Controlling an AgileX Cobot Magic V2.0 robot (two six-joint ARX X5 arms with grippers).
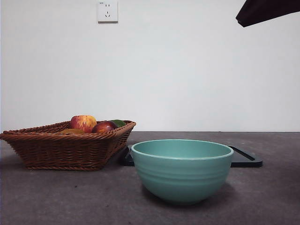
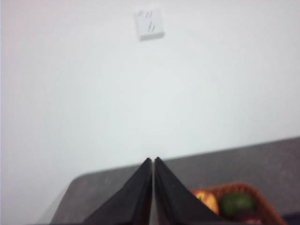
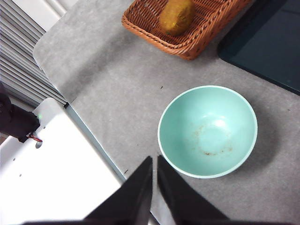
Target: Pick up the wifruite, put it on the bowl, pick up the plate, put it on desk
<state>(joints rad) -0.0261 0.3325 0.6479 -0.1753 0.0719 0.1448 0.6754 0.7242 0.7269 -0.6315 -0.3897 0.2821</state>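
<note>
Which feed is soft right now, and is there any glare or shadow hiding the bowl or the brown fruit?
Left wrist view is blurred: socket and basket fruit smeared. Right wrist view is sharp; mild sheen inside the bowl, wifruite clear in the basket. Front view is even, soft shadow under the bowl; wifruite mostly hidden by the rim.

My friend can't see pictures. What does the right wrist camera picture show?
An empty teal-green bowl sits on the grey desk, seen from above, with the right gripper shut and hovering beside it. Farther off, a yellowish-brown wifruite lies in a wicker basket, next to a dark tray.
</note>
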